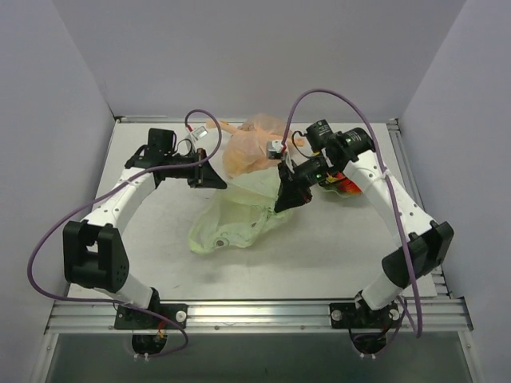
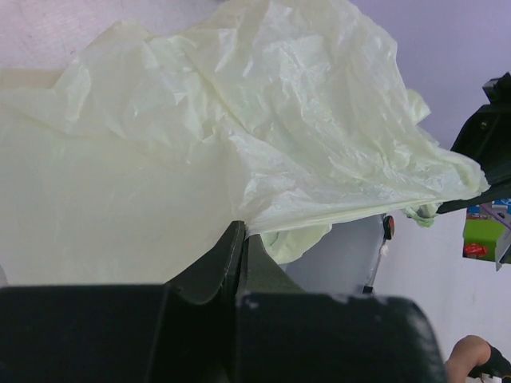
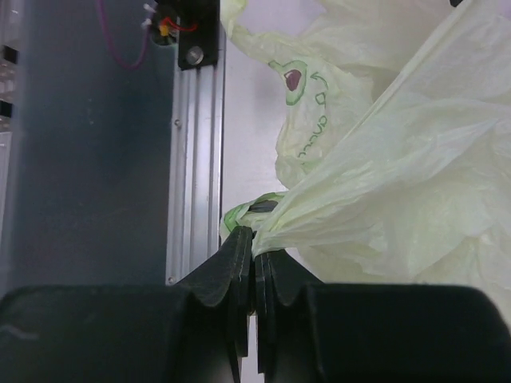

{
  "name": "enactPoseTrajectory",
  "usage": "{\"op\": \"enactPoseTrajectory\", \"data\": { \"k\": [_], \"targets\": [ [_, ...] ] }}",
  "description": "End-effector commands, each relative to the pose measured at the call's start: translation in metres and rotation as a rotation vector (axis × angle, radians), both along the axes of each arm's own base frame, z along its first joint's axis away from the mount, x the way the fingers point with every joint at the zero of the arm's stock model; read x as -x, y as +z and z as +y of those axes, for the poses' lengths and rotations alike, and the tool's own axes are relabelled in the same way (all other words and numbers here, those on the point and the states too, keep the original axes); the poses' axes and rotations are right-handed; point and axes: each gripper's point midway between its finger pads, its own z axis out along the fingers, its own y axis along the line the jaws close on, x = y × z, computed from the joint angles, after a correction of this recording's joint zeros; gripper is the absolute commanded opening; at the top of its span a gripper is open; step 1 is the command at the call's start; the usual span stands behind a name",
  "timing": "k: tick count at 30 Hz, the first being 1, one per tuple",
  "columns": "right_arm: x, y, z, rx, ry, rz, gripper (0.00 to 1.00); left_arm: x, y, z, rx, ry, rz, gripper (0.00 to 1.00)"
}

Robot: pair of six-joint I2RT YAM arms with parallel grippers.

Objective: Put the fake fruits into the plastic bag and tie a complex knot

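My left end effector (image 2: 242,233) and right end effector (image 3: 254,236) each clench the crinkly pale green plastic bag (image 1: 231,222) spanning between them.

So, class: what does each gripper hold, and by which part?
Both hold the plastic bag: the left gripper pinches a fold of its film, the right gripper a gathered strip.
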Motion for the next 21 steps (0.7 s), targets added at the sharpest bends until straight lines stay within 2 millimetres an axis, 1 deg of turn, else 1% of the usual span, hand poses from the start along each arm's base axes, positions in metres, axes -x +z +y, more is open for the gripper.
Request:
{"op": "enactPoseTrajectory", "data": {
  "k": [1, 3, 4, 5, 8, 9, 10, 11, 12, 13, 14, 15, 17, 18, 19, 20, 21],
  "targets": [
    [0.054, 0.044, -0.016, -0.155, 0.075, 0.373, 0.0, -0.035, -0.027, 0.045, -0.173, 0.157, -0.077, 0.0],
    [0.037, 0.053, -0.021, -0.214, 0.009, 0.398, 0.0, -0.036, -0.027, 0.048, -0.174, 0.161, -0.079, 0.0],
    [0.029, 0.052, -0.022, -0.215, 0.0, 0.38, 0.0, -0.035, -0.026, 0.049, -0.172, 0.161, -0.078, 0.0],
    [0.023, 0.05, -0.023, -0.205, -0.011, 0.376, 0.0, -0.035, -0.026, 0.049, -0.174, 0.162, -0.08, 0.0],
    [-0.008, 0.038, -0.028, -0.163, -0.12, 0.396, 0.0, -0.035, -0.024, 0.052, -0.189, 0.17, -0.089, 0.0],
    [-0.026, 0.034, -0.029, -0.148, -0.192, 0.406, 0.08, -0.034, -0.025, 0.053, -0.189, 0.177, -0.076, 0.0],
    [-0.039, 0.028, -0.035, -0.134, -0.241, 0.398, 0.19, -0.032, -0.025, 0.053, -0.184, 0.177, -0.071, 0.0],
    [-0.052, 0.017, -0.041, -0.072, -0.309, 0.38, 0.28, -0.03, -0.026, 0.052, -0.181, 0.176, -0.062, 0.0],
    [-0.073, 0.012, -0.042, -0.067, -0.361, 0.318, 0.39, -0.029, -0.027, 0.052, -0.174, 0.184, -0.044, 0.0],
    [-0.081, 0.01, -0.046, -0.048, -0.432, 0.339, 0.41, -0.028, -0.026, 0.052, -0.17, 0.195, -0.035, 0.0],
    [-0.091, 0.0, -0.051, 0.002, -0.489, 0.31, 0.44, -0.026, -0.03, 0.051, -0.162, 0.198, -0.013, 0.0],
    [-0.106, -0.002, -0.052, 0.002, -0.527, 0.266, 0.48, -0.025, -0.03, 0.05, -0.15, 0.215, 0.022, 0.0],
    [-0.116, -0.003, -0.055, 0.017, -0.604, 0.26, 0.5, -0.023, -0.032, 0.047, -0.129, 0.231, 0.06, 0.0],
    [-0.128, -0.007, -0.06, 0.037, -0.659, 0.215, 0.52, -0.022, -0.031, 0.045, -0.108, 0.253, 0.097, 0.0],
    [-0.129, -0.004, -0.063, 0.036, -0.68, 0.193, 0.54, -0.023, -0.026, 0.044, -0.088, 0.263, 0.092, 0.0],
    [-0.133, -0.004, -0.066, 0.044, -0.716, 0.184, 0.56, -0.022, -0.025, 0.042, -0.072, 0.272, 0.098, 0.0],
    [-0.141, -0.01, -0.072, 0.06, -0.762, 0.144, 0.6, -0.018, -0.026, 0.041, -0.049, 0.293, 0.135, 0.0]
  ]
}}
